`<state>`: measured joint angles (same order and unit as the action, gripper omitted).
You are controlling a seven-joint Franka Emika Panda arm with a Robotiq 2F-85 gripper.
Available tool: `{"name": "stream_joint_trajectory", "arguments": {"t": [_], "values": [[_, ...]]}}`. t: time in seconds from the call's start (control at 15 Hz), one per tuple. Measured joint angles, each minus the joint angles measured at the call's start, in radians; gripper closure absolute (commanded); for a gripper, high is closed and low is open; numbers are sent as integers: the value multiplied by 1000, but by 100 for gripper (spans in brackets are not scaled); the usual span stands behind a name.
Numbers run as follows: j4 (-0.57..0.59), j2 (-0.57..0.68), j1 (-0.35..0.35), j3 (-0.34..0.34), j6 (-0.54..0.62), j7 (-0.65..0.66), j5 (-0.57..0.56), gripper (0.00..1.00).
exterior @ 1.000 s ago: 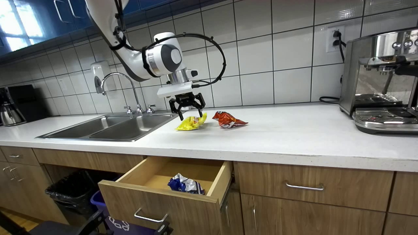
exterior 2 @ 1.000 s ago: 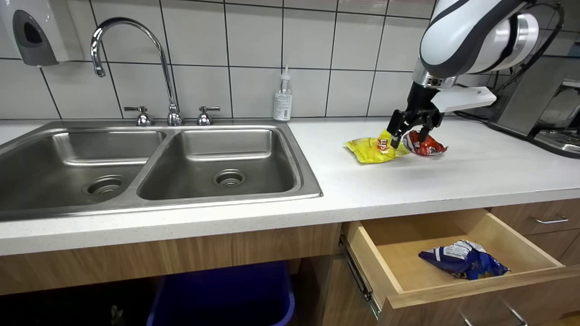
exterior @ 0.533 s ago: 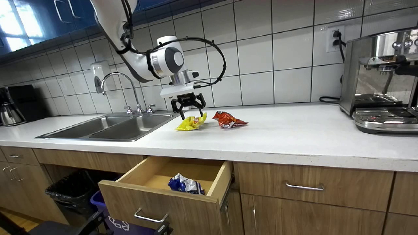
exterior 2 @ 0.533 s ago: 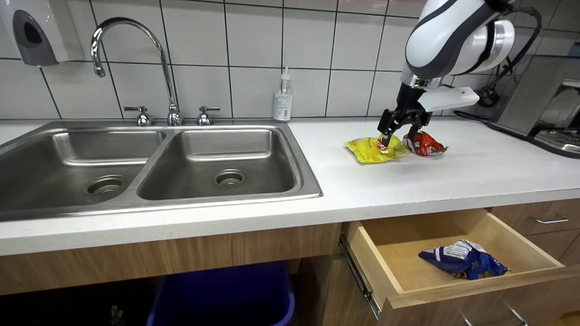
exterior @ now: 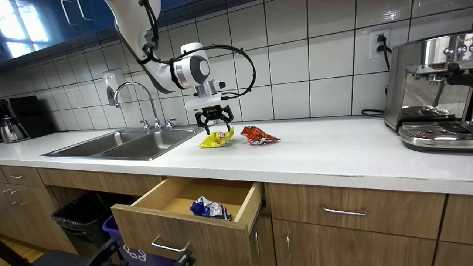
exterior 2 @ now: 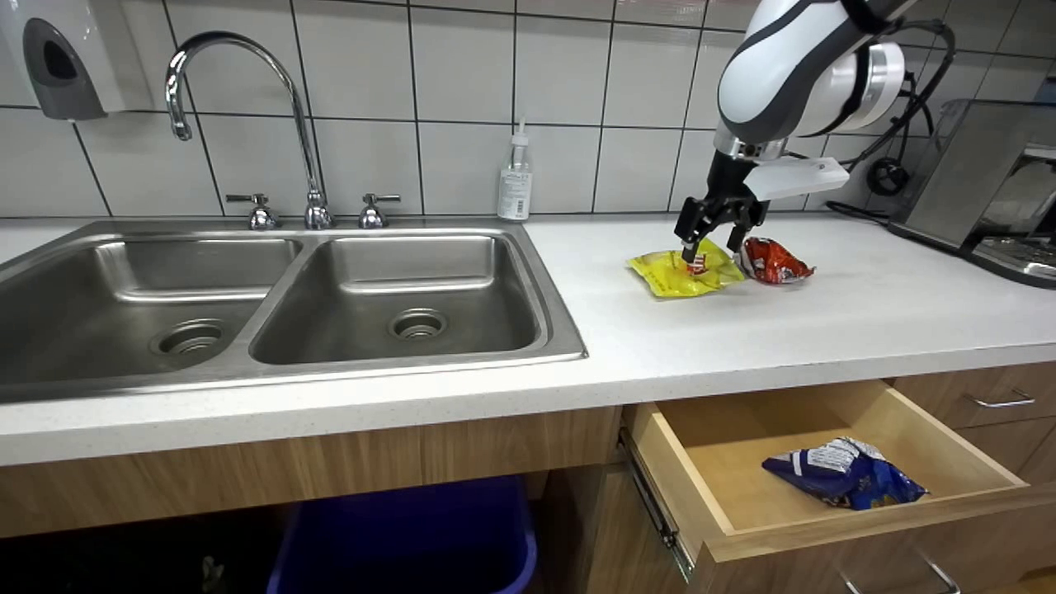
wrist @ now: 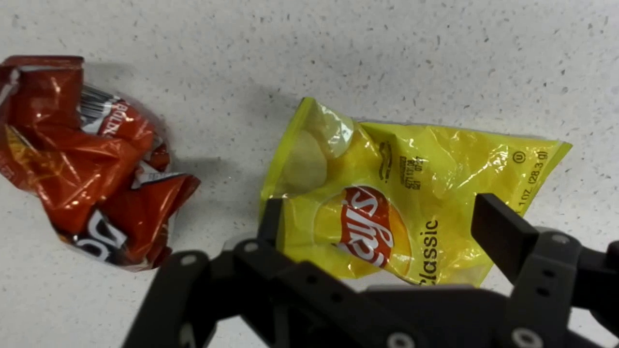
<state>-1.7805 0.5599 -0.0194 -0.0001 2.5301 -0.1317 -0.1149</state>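
Note:
My gripper (exterior: 218, 130) stands open just above a yellow chip bag (exterior: 216, 140) on the white counter. In the wrist view the yellow bag (wrist: 435, 159) spans the gap between the fingers (wrist: 503, 232), its red logo inside that gap. One finger overlaps each end of the bag from this angle; contact cannot be made out. A crumpled red bag (wrist: 87, 159) lies beside it, past the left finger. In an exterior view the gripper (exterior 2: 712, 249) hangs over the yellow bag (exterior 2: 676, 276), with the red bag (exterior 2: 775, 261) close behind its right finger.
Below the counter edge a drawer (exterior 2: 866, 524) is pulled out, holding a blue bag (exterior 2: 850, 474). A double sink (exterior 2: 569, 346) with a tall faucet (exterior 2: 309, 157) and a pump bottle (exterior 2: 516, 181) are to one side. An espresso machine (exterior: 436, 92) occupies the opposite end.
My open gripper has shifted sideways over the yellow bag, leftward in an exterior view, away from the red bag there. Bags and drawer have kept their places.

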Motion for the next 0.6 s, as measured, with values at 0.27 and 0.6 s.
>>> {"name": "stream_joint_trajectory", "arguments": {"t": [0.27,0.6], "values": [[47,29,0,17,-24,-13,0,0],[95,55,0,30,-50,-32,1,0]]}}
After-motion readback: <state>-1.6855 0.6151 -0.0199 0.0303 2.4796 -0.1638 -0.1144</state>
